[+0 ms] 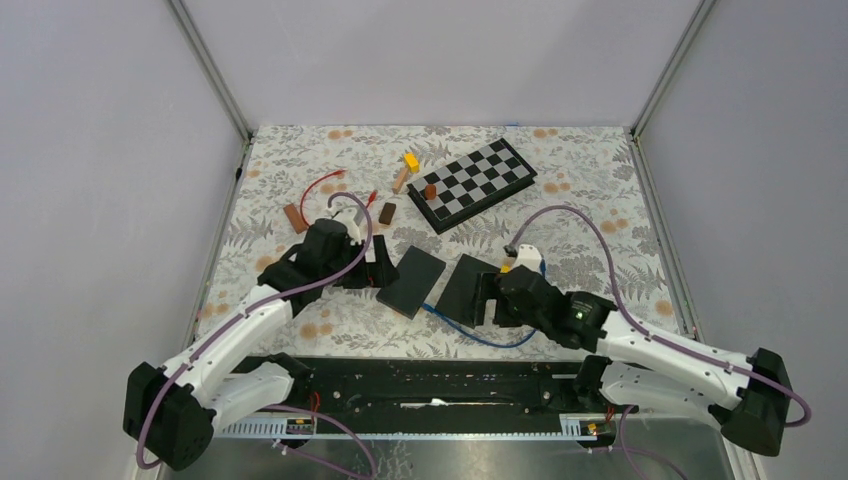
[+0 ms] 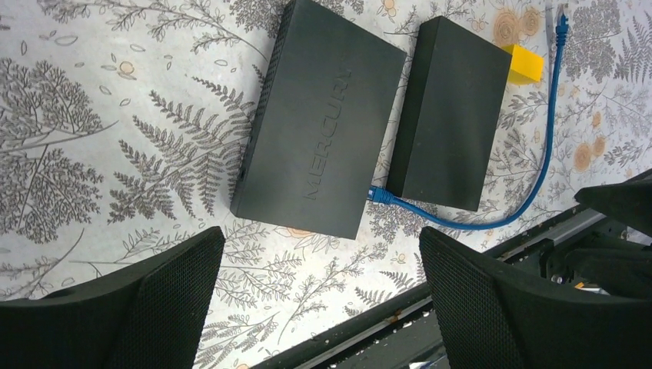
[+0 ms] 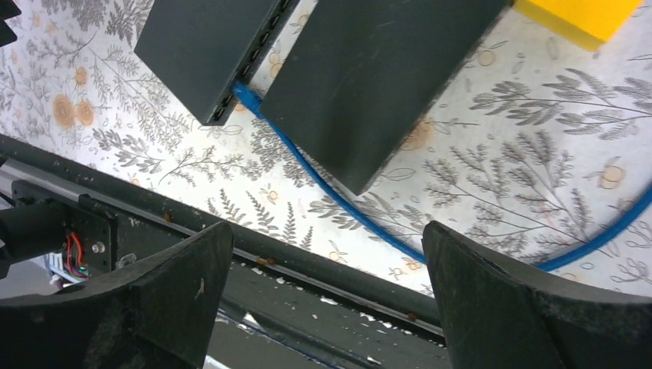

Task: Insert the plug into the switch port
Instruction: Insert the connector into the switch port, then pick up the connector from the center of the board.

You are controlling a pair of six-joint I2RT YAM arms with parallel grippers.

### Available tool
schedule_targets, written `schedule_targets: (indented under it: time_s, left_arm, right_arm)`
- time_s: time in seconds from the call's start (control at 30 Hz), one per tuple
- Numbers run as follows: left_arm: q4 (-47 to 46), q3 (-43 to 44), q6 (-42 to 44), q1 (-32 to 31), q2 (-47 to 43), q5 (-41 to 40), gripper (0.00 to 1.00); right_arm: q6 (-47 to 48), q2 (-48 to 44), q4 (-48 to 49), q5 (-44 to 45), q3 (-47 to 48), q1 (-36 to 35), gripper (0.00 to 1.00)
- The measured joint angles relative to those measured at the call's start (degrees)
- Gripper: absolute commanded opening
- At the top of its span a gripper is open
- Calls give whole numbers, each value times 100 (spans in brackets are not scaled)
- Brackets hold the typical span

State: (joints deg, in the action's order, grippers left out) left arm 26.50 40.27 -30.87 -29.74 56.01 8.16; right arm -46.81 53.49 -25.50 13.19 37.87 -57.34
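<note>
Nearest me, the left hand (image 2: 319,300) hangs over the flowered desk (image 1: 600,210) with its fingers spread wide, gripping nothing. The right hand (image 3: 323,300) is spread just the same and is empty too. Below them a blue cable (image 2: 530,192) loops across the desk. Its plug (image 3: 244,94) sits against the port row at the near corner of the black Mercury switch (image 2: 323,115); whether it is fully seated I cannot tell. A second black box (image 2: 450,115) lies just beside the switch, with a yellow block (image 2: 523,65) at its far corner. Farther back lies a chessboard (image 1: 480,180).
</note>
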Motion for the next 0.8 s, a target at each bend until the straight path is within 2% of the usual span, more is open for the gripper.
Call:
schedule_targets:
  time_s: [0.13, 0.27, 0.53, 0.67, 0.8]
  left_arm:
    - [26, 219, 225, -114, 251, 33, 99]
    - [-120, 629, 400, -466, 621, 42, 93]
    - [-1178, 741, 330, -1434, 1810, 72, 91]
    - [-1329, 1060, 271, -2164, 2605, -205, 91]
    - [-1375, 1650, 216, -2752, 3388, -708, 94]
  right_arm:
    - [-28, -566, -212, 404, -273, 92, 100]
    - [-63, -715, -463, 673, -385, 579, 100]
    - [142, -271, -238, 380, -702, 1825, 98]
    - [361, 28, 85, 157, -723, 2664, 98]
    - [463, 79, 323, 216, -726, 3167, 97]
